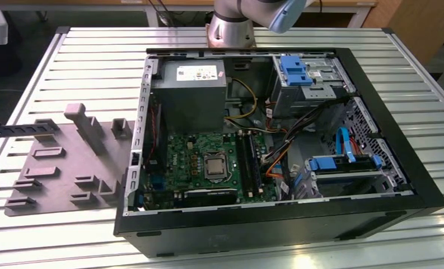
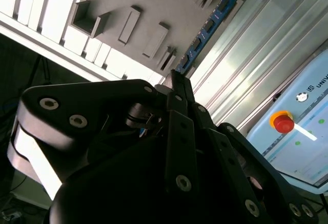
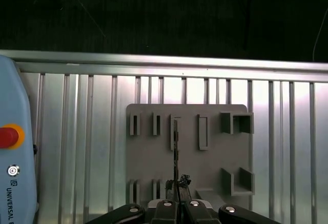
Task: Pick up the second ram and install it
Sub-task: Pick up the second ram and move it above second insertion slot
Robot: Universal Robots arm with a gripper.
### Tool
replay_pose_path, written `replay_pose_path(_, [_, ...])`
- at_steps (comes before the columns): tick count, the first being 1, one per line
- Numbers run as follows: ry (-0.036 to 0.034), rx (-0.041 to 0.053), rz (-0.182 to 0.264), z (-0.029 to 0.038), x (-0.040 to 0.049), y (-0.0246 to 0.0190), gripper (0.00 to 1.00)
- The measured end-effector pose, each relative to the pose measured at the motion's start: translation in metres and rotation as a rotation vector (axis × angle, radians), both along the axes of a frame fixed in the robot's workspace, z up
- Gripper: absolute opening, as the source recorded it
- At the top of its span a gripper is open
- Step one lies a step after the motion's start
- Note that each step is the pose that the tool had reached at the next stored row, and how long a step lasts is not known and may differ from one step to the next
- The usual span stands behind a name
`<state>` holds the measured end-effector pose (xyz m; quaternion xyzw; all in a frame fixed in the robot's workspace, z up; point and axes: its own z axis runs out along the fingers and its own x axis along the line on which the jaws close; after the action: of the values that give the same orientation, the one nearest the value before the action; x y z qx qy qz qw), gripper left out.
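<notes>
The claw [image 3: 177, 185] is pinched shut on one end of the ram stick [image 2: 205, 32]. The stick pokes out long in front of it, over the grey holder plate [image 3: 148, 162] on the table and well apart from the open PC case [image 1: 281, 224]. Can't tell if it's fully clear of its holder. My worry: gripped by just the end, the stick could swivel in the pinch or snag a holder. Then it'd meet the motherboard slots [image 1: 249, 162] crooked and not seat.
</notes>
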<state>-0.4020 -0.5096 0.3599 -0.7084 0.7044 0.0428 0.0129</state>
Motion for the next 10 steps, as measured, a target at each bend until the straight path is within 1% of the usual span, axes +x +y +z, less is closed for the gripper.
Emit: replay_pose_path(10, [0.0000,0.0034,0.000,0.0067,0.0000,0.0000,0.12])
